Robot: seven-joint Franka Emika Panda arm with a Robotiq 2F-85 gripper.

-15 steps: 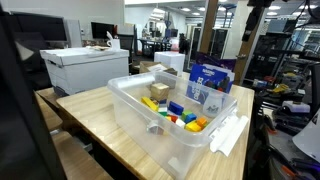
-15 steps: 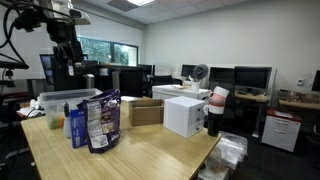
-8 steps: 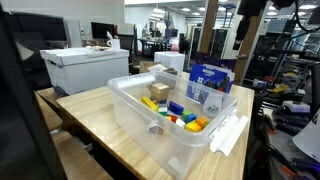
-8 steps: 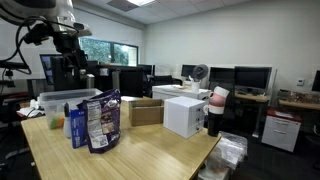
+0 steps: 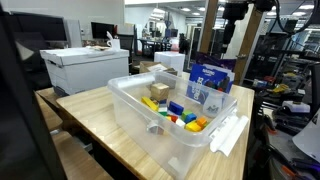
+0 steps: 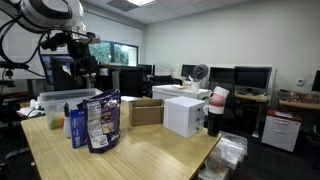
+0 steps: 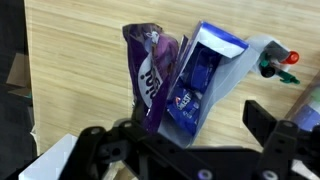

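**Claw** (image 7: pixel 180 138), jaws wide apart and empty, hangs well above a purple snack bag (image 7: pixel 150 75) and an open blue box of snack packs (image 7: pixel 200 85), which stand together on the worktop (image 7: pixel 80 60) beside the clear bin (image 5: pixel 135 115). The bag is probably light, soft and slippery; pinch the crimped top.

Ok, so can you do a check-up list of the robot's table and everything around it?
Surface: wooden table, bare wood showing, no spills seen.
Job's things: purple snack bag and open blue box of snack packs stand upright, touching, beside the bin.
Clutter: clear bin of coloured blocks; white box behind.
Grippers: gripper open, above the bag and box, holding nothing.
Cables: black cable loops beside the arm.
Surroundings: office desks, monitors, fan.
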